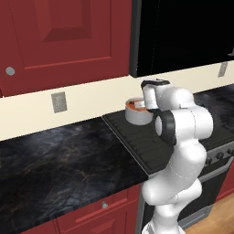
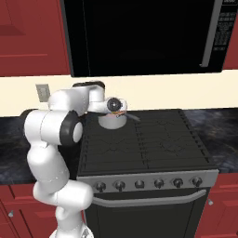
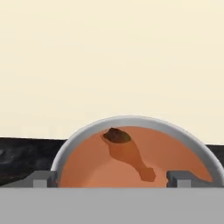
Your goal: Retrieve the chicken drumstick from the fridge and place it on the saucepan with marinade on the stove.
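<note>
The chicken drumstick (image 3: 129,153) lies in the orange-red marinade (image 3: 170,151) inside the silver saucepan (image 3: 131,121), dark end toward the far rim. My gripper (image 3: 110,180) hangs just above the pan, open, its fingertips (image 3: 41,178) wide apart with nothing between them. The saucepan (image 1: 135,114) stands on the back left of the black stove (image 1: 144,141). In the right base view my hand hovers over the saucepan (image 2: 110,122), whose thin handle points right across the stove (image 2: 153,139). The fridge is out of view.
A black microwave (image 2: 139,37) hangs low over the stove, close above my hand. A dark marble counter (image 1: 59,160) runs left of the stove, under red cabinets (image 1: 59,41). The cream wall behind has an outlet (image 1: 58,101). Knobs (image 2: 139,184) line the stove front.
</note>
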Robot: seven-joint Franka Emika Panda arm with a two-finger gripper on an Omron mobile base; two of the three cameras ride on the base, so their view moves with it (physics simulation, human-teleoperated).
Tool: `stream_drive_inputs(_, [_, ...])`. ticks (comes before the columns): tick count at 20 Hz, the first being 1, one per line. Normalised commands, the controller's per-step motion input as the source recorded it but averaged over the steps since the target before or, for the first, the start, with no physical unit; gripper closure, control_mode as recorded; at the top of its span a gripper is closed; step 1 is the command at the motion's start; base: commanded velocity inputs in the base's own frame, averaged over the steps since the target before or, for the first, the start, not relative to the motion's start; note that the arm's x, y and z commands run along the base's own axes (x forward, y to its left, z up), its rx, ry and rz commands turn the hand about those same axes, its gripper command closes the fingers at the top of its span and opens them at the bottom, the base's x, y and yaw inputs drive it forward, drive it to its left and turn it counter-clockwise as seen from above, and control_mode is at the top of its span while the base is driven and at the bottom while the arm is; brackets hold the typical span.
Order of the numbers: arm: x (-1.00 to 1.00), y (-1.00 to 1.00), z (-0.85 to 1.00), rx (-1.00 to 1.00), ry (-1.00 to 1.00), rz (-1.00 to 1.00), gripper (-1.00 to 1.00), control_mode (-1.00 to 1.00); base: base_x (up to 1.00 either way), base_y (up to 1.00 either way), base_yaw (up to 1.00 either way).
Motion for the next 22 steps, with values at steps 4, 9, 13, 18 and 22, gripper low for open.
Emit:
stream_drive_inputs(4, [-0.53, -0.23, 0.27, 0.03, -0.10, 0.00, -1.00, -1.00, 0.00, 0.00, 0.00])
stream_drive_inputs(9, [-0.67, -0.22, 0.55, 0.04, -0.02, 0.00, -1.00, -1.00, 0.00, 0.00, 0.00])
stream_drive_inputs(13, [-0.92, -0.27, 0.76, 0.04, 0.00, 0.00, -1.00, -1.00, 0.00, 0.00, 0.00])
stream_drive_inputs(18, [-1.00, -0.41, 0.94, 0.06, 0.00, 0.00, -1.00, -1.00, 0.00, 0.00, 0.00])
stream_drive_inputs(22, [-0.73, -0.53, 0.99, 0.09, 0.09, 0.00, -1.00, -1.00, 0.00, 0.00, 0.00])
